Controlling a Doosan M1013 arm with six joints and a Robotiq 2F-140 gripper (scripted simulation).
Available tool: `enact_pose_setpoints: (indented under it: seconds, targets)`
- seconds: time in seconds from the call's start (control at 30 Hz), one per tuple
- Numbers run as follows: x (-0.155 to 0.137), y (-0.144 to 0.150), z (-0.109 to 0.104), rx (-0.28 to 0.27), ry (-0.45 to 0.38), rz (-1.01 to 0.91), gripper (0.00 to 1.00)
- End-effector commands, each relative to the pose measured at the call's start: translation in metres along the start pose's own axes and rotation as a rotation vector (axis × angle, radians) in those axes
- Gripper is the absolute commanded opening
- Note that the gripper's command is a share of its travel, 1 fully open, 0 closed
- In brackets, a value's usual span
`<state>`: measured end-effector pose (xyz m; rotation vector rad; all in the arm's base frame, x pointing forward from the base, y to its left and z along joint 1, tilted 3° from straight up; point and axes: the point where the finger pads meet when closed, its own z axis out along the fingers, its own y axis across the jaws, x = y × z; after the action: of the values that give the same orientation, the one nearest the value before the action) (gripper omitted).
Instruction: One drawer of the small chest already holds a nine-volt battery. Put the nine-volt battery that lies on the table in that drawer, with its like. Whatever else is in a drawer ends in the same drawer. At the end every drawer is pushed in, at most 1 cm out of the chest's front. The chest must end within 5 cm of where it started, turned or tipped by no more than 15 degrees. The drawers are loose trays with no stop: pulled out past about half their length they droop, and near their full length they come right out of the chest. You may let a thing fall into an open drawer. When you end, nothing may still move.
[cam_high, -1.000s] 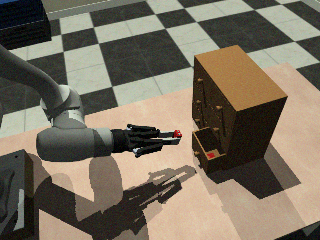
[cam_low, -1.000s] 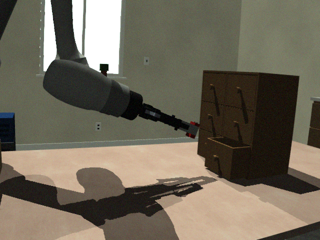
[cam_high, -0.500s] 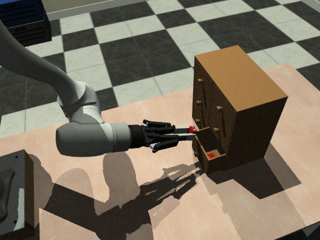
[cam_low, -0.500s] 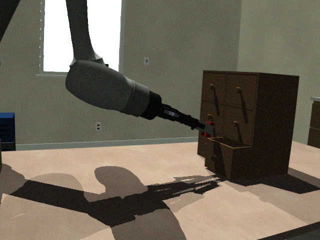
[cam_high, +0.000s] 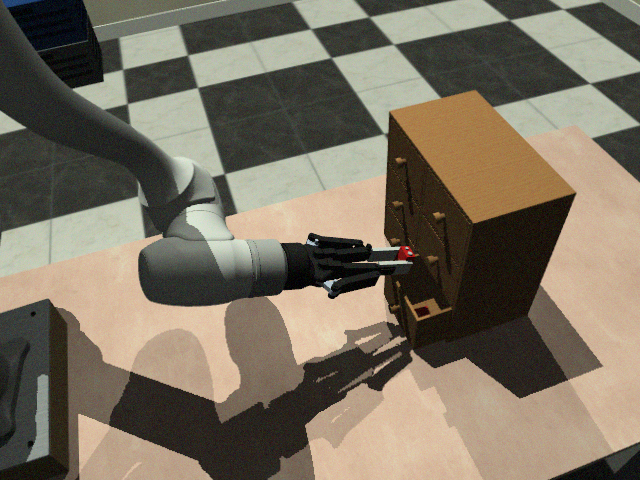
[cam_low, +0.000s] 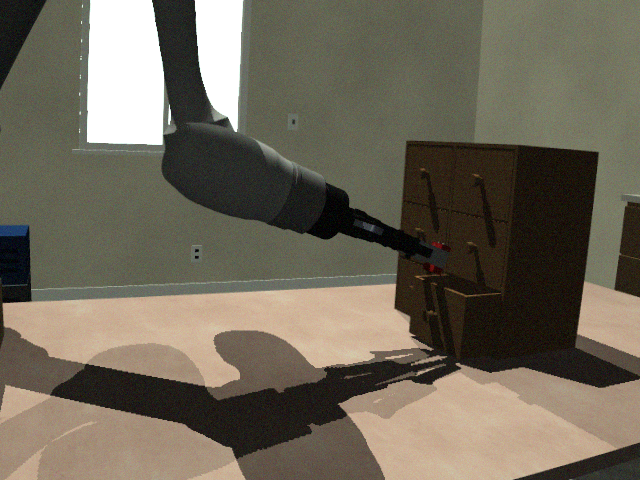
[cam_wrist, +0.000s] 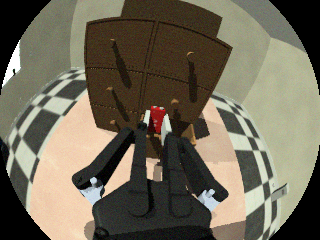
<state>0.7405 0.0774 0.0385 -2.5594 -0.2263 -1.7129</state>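
Batteries in view: two red pieces; the red box-shaped nine-volt battery with small pale terminals (cam_high: 406, 253) (cam_low: 433, 268) (cam_wrist: 157, 119) is up at the fingertips, and a dark red piece (cam_high: 422, 311), which I take for its like, lies in the open drawer.
Gripper: the black two-finger gripper with pale grey pads (cam_high: 404, 259) (cam_low: 439, 256) (cam_wrist: 157, 122) is closed on the red battery, one pad on either side.
Battery's place: off the table, by the chest front and above the open drawer, judging from the exterior view; whether it is fully inside the rim cannot be told.
Open drawer: the brown wooden bottom drawer (cam_high: 433, 329) (cam_low: 481, 325) (cam_wrist: 192, 135) stands out of the brown wooden chest (cam_high: 480, 155) (cam_low: 547, 248) (cam_wrist: 120, 60), the other fronts looking closed.
Handling: probably light, stiff and hard-cased, rather smooth, not fragile; a gentle squeeze should do.
Where to hold: by two opposite flat sides, as now, terminals left free.
Writing: no brand or label can be read on battery or chest; the pale marks on the red casing are too small to make out.
Next: likely lower or centre over the drawer, let go, back off, then push the drawer in squarely.
Risk: knocking the chest front or dropping the battery on the drawer's rim.

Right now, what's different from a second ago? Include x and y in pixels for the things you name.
The gripper (cam_high: 405, 259) (cam_low: 439, 256) (cam_wrist: 155, 118) moved forward, toward the chest (cam_high: 516, 248) (cam_low: 547, 248) (cam_wrist: 120, 55), carrying the red battery (cam_high: 405, 253) (cam_low: 433, 268) (cam_wrist: 158, 114) over the pulled-out drawer (cam_high: 433, 330) (cam_low: 483, 325) (cam_wrist: 193, 135). Nothing was newly grabbed or let go. The chest stayed put, and that drawer is still out.
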Motion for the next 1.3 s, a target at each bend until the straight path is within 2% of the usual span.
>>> enact_pose_setpoints:
  seconds: [0.0, 0.37, 1.27]
  targets:
    - [0.0041, 0.0007, 0.0121, -0.003, 0.000, 0.005, 0.14]
    - [0.0064, 0.0007, 0.0184, -0.003, 0.000, 0.005, 0.14]
    - [0.0065, 0.0007, 0.0188, -0.003, 0.000, 0.005, 0.14]
